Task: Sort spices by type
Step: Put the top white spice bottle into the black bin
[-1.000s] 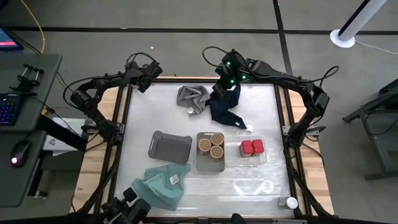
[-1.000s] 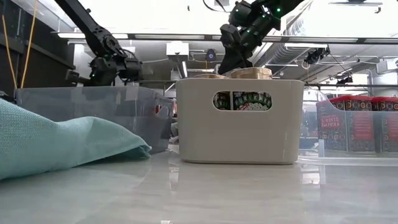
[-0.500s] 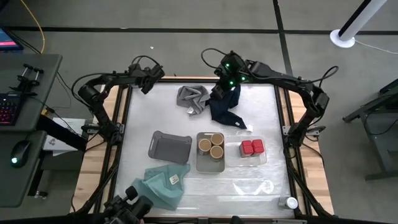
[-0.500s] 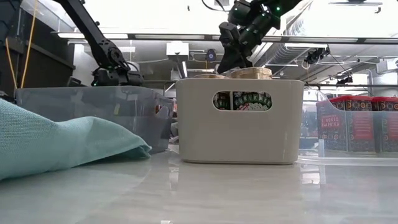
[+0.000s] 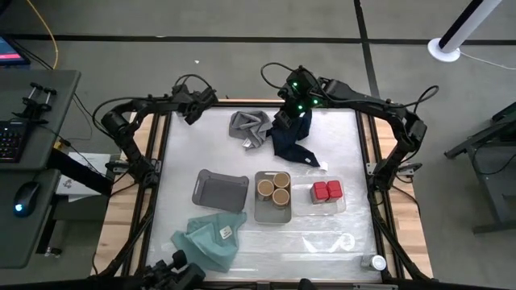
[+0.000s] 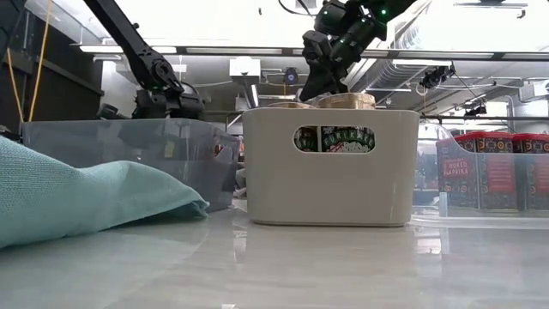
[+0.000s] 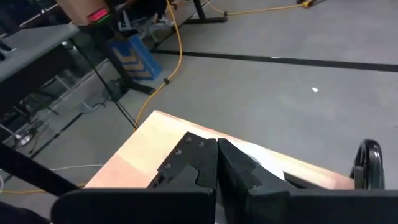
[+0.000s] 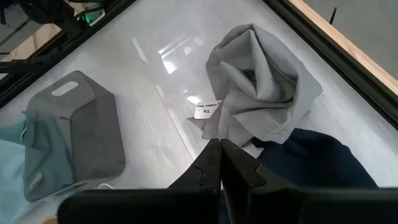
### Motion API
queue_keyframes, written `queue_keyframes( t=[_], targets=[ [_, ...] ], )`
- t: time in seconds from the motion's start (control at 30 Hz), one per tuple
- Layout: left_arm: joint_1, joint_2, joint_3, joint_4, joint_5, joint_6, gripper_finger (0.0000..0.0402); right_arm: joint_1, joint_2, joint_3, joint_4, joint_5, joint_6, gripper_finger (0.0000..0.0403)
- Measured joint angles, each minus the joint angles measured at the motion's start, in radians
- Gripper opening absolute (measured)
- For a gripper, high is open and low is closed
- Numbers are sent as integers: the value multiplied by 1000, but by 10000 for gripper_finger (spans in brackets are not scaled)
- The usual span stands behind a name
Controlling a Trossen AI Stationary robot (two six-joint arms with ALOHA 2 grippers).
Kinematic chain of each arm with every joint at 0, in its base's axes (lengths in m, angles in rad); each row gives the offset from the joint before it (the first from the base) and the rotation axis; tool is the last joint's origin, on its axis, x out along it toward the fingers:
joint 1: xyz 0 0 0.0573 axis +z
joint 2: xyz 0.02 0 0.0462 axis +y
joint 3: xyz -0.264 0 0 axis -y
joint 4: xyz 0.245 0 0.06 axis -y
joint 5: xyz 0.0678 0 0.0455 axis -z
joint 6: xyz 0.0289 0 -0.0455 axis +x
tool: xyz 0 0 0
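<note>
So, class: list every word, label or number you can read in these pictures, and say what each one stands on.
"PAPRIKA": on the red jars at the right in the low view.
Label on the jars seen through the white tray's handle slot: too blurred to read.
Tag on the grey cloth: print too small.
Tag on the teal cloth: too small.

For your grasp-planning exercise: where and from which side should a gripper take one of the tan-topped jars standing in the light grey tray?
Grip a tan-topped jar by its round cap, coming straight down from above. The three stand upright and close together inside the light grey tray, whose walls likely block a side approach, while the low view shows the caps rising just above the rim.
</note>
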Motion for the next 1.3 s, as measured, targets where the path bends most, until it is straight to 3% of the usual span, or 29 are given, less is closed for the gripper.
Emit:
queue_keyframes(
  t=[0.63, 1.07, 1.3],
  targets=[
    [-233, -1, -1, -215, 38, -98, 0, 0, 0, 0, 7, 0, -24, 0],
    [-550, -14, 0, -358, 109, -203, 0, 0, 0, 0, 20, 0, -43, 0],
    [-740, -94, 40, -396, 246, -228, 0, -1, 0, 0, 41, 0, -43, 0]
  ],
)
